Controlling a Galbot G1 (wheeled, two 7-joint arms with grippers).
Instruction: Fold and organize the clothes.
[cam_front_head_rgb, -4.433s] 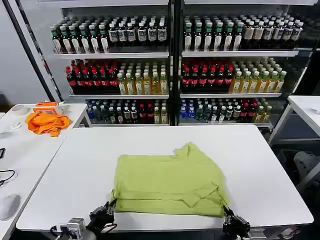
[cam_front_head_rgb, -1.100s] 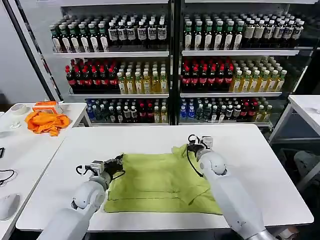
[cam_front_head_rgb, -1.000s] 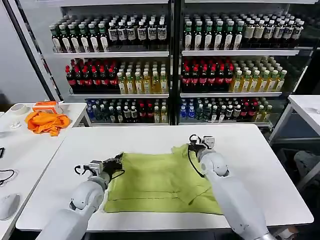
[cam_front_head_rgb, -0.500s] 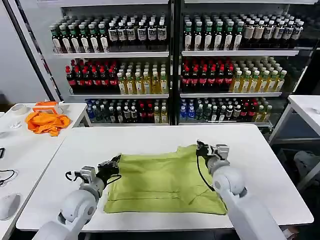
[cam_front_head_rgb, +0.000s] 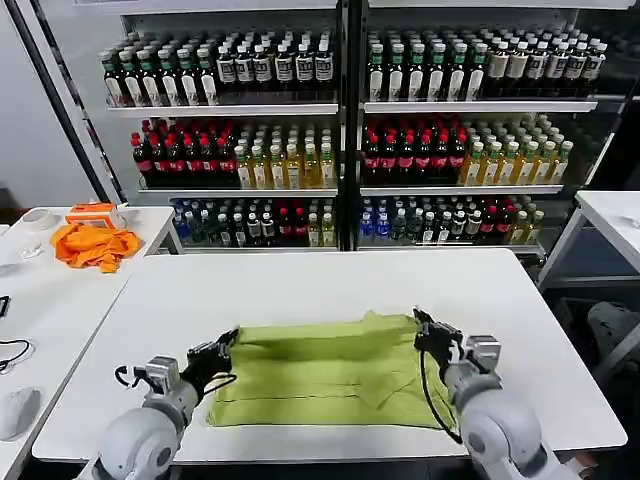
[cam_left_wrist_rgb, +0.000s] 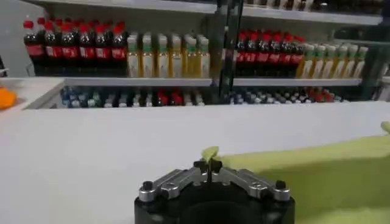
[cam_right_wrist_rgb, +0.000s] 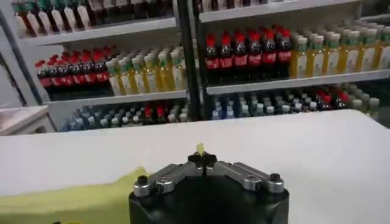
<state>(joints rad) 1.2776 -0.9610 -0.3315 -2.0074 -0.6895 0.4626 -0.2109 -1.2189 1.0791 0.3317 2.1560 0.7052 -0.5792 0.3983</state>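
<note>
Left tool (cam_front_head_rgb: 224, 345) sits at the near left of the white bench (cam_front_head_rgb: 300, 285), its two dark fingers pinched together on the far left corner of the lime T-shirt (cam_front_head_rgb: 320, 370); from the left wrist camera the same tool (cam_left_wrist_rgb: 209, 165) has its fingertips meeting on a small tab of yellow-green fabric that sticks up between them, with the rest of the cloth (cam_left_wrist_rgb: 304, 176) spreading away over the bench surface (cam_left_wrist_rgb: 91, 152). The T-shirt lies folded into a wide, low band across the near middle of the bench, its far edge lifted slightly where the two tools hold it and its near edge flat on the surface. At the far right corner of the shirt the right tool (cam_front_head_rgb: 428, 335) is likewise clamped on the cloth, a black cable looping down beside its rounded grey arm; the right wrist camera shows that tool (cam_right_wrist_rgb: 203, 159) closed with a thin sliver of lime fabric poking up between the tips and more of the shirt (cam_right_wrist_rgb: 67, 198) trailing off to one side. Behind the bench stand shelves of bottles (cam_front_head_rgb: 340, 140), and an orange cloth (cam_front_head_rgb: 95, 245) lies on a separate side bench to the far left.
</note>
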